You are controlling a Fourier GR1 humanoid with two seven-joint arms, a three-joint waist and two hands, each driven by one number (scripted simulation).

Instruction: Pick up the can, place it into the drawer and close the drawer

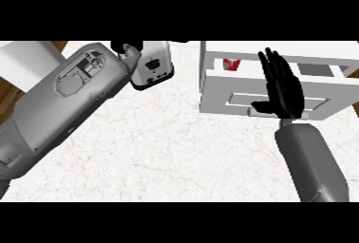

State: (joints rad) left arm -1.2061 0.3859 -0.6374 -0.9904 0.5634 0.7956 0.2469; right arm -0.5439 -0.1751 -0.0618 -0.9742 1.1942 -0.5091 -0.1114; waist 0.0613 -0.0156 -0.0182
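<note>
- Red can (231,63) inside white drawer (210,83), left side; mostly hidden, long axis unreadable.
- Right hand (284,92) over drawer front, fingers (275,64) straight, open, pointing away.
- Left hand (128,47) at top edge, grip unreadable.

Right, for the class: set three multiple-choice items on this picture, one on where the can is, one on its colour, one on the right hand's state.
1. Where is the can? A on a plate; B inside the drawer; C in a bowl.
2. What colour is the can? A red; B blue; C green.
3. How does the right hand stand? A fist; B curled round the can; C open, fingers straight.
Answers: 1 B, it shows within the drawer's white walls; 2 A, its visible side is red; 3 C, the fingers lie straight over the drawer.
</note>
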